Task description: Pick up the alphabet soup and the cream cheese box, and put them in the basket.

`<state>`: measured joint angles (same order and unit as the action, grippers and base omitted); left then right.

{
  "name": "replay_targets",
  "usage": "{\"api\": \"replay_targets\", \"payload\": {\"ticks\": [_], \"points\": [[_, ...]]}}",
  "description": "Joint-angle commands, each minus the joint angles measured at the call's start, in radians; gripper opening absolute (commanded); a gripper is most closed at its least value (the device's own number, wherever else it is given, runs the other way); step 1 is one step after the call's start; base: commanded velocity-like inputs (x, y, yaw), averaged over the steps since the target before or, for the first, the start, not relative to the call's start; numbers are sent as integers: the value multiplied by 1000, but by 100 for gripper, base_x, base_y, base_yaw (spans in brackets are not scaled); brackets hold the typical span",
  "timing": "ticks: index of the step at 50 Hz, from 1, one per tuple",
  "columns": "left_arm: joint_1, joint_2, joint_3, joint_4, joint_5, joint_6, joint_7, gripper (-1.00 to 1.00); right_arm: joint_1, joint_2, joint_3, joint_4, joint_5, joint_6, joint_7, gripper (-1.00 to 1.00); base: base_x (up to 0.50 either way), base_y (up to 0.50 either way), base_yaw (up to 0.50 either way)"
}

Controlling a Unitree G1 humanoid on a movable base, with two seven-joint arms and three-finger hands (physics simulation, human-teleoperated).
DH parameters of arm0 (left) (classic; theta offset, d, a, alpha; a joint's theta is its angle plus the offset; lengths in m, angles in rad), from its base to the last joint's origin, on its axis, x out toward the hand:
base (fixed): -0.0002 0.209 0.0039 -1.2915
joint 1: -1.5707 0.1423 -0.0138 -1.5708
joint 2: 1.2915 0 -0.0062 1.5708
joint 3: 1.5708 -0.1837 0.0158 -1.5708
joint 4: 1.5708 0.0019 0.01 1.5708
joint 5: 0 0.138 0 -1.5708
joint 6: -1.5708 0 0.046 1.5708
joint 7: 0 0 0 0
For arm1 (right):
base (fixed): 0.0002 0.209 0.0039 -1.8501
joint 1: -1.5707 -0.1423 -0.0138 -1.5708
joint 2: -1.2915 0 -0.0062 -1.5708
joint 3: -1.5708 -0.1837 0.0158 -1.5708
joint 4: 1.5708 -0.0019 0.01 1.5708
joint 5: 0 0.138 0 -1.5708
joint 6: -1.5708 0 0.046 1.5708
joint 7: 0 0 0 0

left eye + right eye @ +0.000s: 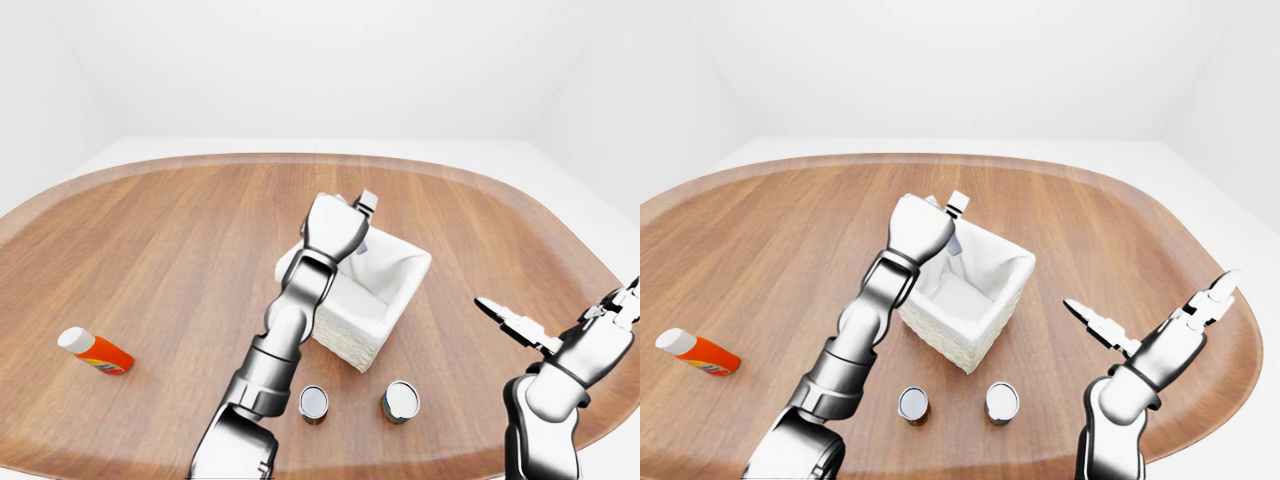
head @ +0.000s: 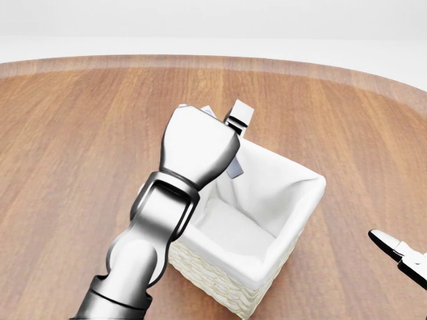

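Left hand (image 2: 220,143): pinching small cream cheese box (image 2: 235,167), held above white-lined wicker basket (image 2: 280,260) for release. Right hand (image 1: 1160,325): spread, idle, right of basket. 2 cans (image 1: 314,403) below basket on wooden worktop (image 1: 150,260); soup indistinguishable.

The table (image 2: 80,133) is showing a smooth, satin wood grain with a paler rim. The basket (image 2: 220,283) is looking like rough pale wicker, lined with soft matt white cloth. The left hand (image 2: 200,143) is gleaming as smooth white plastic, with glossy highlights along the arm. The two cans (image 1: 913,404) are showing shiny metal lids, and the orange bottle (image 1: 95,351) is looking like glossy plastic
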<state>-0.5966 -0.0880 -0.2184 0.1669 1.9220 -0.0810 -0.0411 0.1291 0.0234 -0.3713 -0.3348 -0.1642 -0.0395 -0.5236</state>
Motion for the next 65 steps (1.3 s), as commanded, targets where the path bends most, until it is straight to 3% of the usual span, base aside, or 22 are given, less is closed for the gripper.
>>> {"api": "replay_targets", "payload": {"ticks": [1, 5, 8, 10, 13, 20, 29, 37, 47, 49, 50, 52, 65], "points": [[-95, -16, -2, 234, -49, 10, 83, -100, -1, -1, -1, 3, 3, -1, 0, 100, 0, 0, 0], [-111, -17, -6, 283, -33, 26, 101, -100, -1, -1, -1, 3, 3, 1, 0, 100, 0, 0, 0], [-116, -11, -32, 308, 37, 36, 100, -100, 0, 0, 0, 1, 2, 0, 0, 100, 0, 0, 0], [-132, -10, -14, 318, 35, 23, 84, -100, -2, -1, -1, 3, 4, 0, 0, 100, 0, 0, 0], [-133, -9, -13, 318, 48, 23, 78, -100, -2, -1, 0, -1, 3, 5, 0, 100, 0, 0, 0], [-138, -20, -54, 445, 50, 84, 148, -100, 0, 1, 0, -8, 4, 4, 0, 100, 0, 0, 0], [-152, -24, -53, 508, 50, 105, 181, -100, 1, 2, -1, -16, 6, 9, 0, 100, 0, 0, 0], [-184, -32, -42, 629, 50, 144, 246, -100, 0, 1, -1, -9, 5, 4, 0, 100, 0, 0, 0], [-191, -35, -35, 652, 47, 149, 260, -100, 0, 1, 0, -4, 4, -2, 0, 100, 0, 0, 0], [-201, -37, -31, 678, 47, 159, 275, -59, 1, 1, 1, -5, 3, -1, 0, 100, 0, 0, 0], [-206, -38, -27, 693, 40, 159, 281, 100, 1, 1, 0, 0, 4, -7, 0, 100, 0, 0, 0], [-198, -36, -34, 676, 44, 161, 273, 100, 2, 2, 1, -4, 3, -2, 0, 100, 0, 0, 0], [-147, -17, -29, 489, 45, 91, 177, 100, -1, -1, 0, 3, 2, -3, 0, 100, 0, 0, 0]]}}
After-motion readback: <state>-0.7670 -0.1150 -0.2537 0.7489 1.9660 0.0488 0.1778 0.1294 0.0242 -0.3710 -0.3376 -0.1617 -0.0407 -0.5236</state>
